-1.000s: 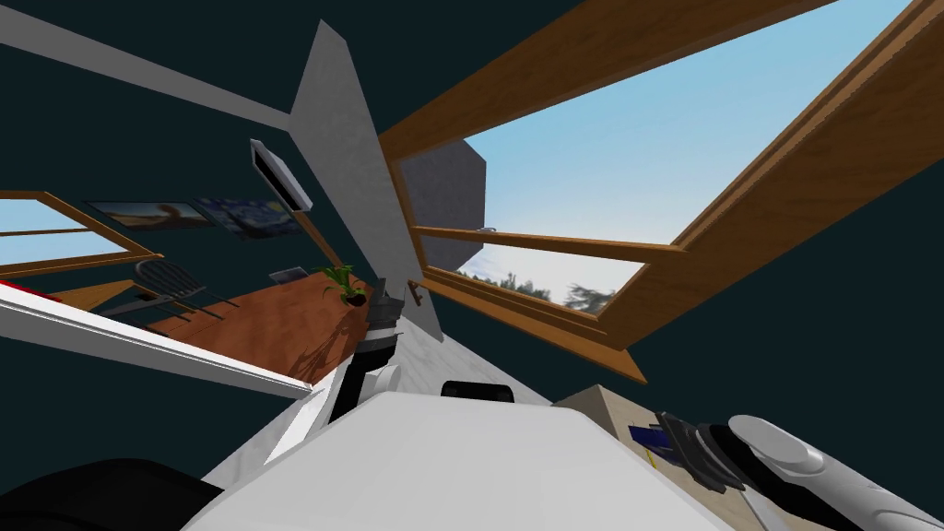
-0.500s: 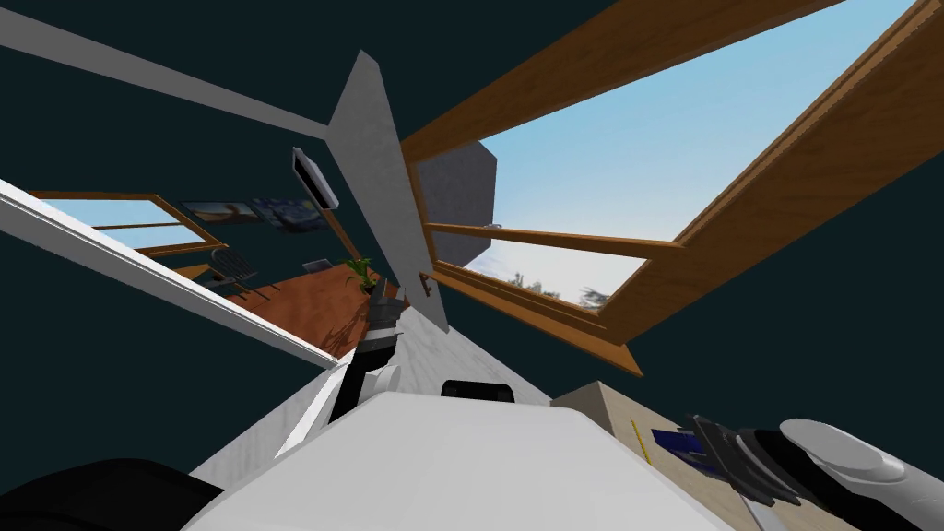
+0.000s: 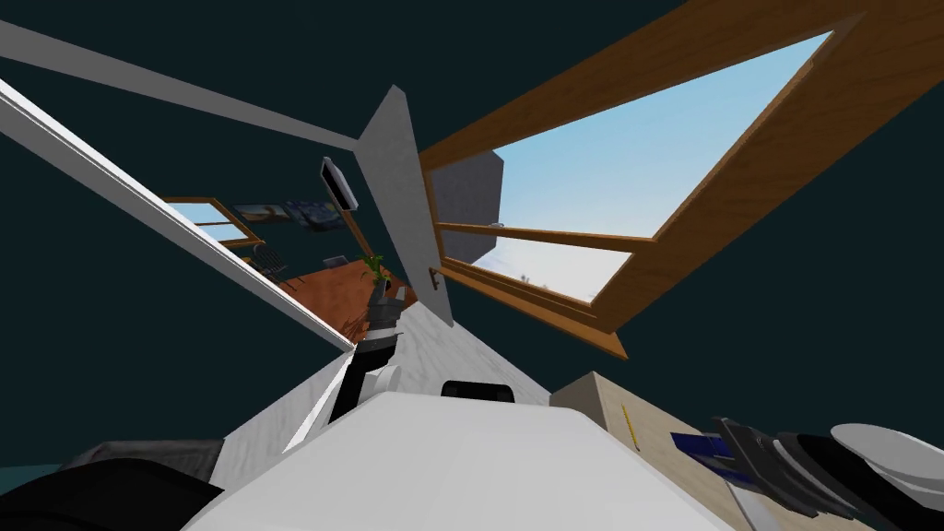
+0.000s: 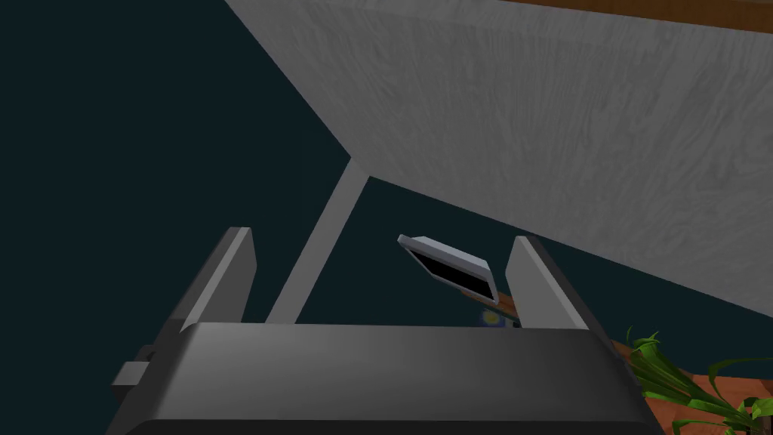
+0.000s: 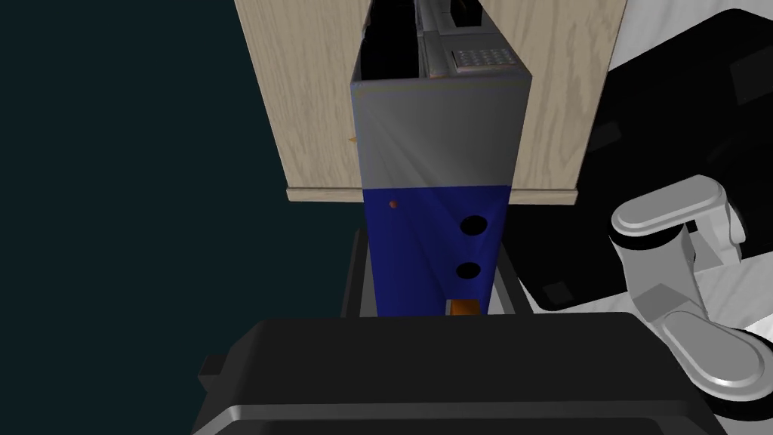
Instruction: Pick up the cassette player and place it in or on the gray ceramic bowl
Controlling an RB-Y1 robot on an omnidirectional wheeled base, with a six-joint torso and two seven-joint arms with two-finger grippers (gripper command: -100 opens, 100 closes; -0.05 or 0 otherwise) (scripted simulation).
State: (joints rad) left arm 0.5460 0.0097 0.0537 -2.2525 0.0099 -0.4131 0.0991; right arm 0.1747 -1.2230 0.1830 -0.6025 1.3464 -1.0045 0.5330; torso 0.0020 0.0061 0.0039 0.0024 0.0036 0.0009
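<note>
The cassette player (image 5: 438,189), blue at its near end and grey further out, stands between the fingers of my right gripper (image 5: 434,287), which is shut on its sides. Past it lies a light wood table (image 5: 302,98), and the player hangs over that table's edge. In the head view the player's blue end (image 3: 701,449) sticks out of the right gripper (image 3: 737,454) at the lower right, above the same table (image 3: 590,401). My left gripper (image 3: 382,297) is held out ahead of my chest. Its fingers (image 4: 226,276) stand open with nothing between them.
A yellow pencil (image 3: 630,426) lies on the light wood table. A grey wall panel (image 3: 406,203) stands straight ahead, with a wood-framed window (image 3: 590,184) to its right and a white door frame (image 3: 184,230) to its left. Beyond are a potted plant (image 3: 373,267) and a brown floor.
The whole head picture has swung, so I am turning: the white door frame and grey panel slid right. My right gripper with the player has drifted right and down in the picture.
</note>
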